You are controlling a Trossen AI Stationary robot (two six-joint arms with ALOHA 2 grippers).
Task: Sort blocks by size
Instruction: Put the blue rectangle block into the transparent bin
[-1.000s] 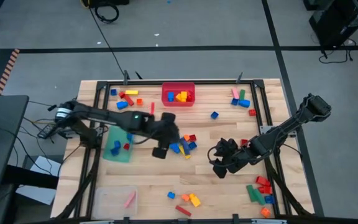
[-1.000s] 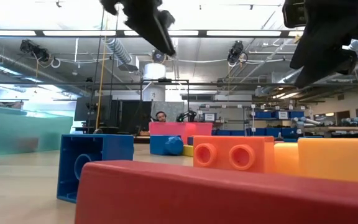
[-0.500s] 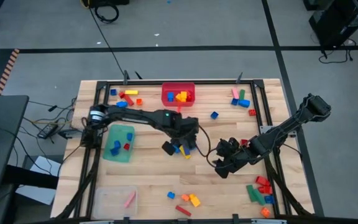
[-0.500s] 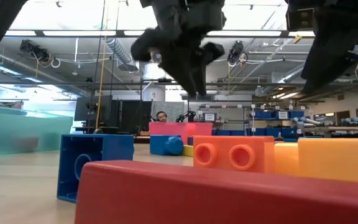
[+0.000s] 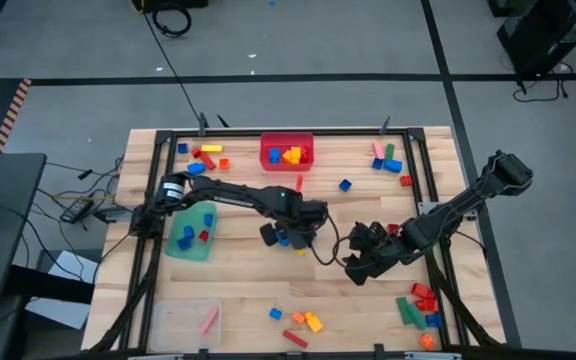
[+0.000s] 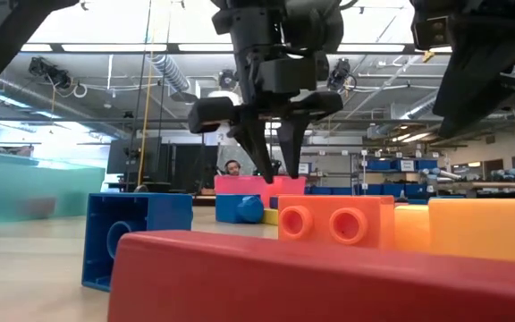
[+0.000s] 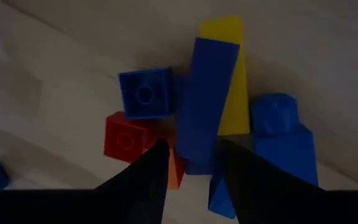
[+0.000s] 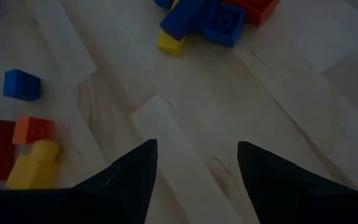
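Observation:
A cluster of blocks lies at the table's middle: a long blue bar rests across a yellow bar, with a blue square block, a red one, an orange one and a blue stub beside them. My left gripper hangs open over this cluster, pointing steeply down. Its fingers stand on either side of the blue bar's near end, above the table. My right gripper waits open to the cluster's right over bare wood.
A red bin with blocks stands at the far middle. A green bin is at the left and a clear bin at the near left. Loose blocks lie far left, far right, near right and near middle.
My left gripper has swung from beside the green bin toward the table's right, sunk lower and rolled about its own axis. It now hangs over the middle cluster. The blocks have not moved.

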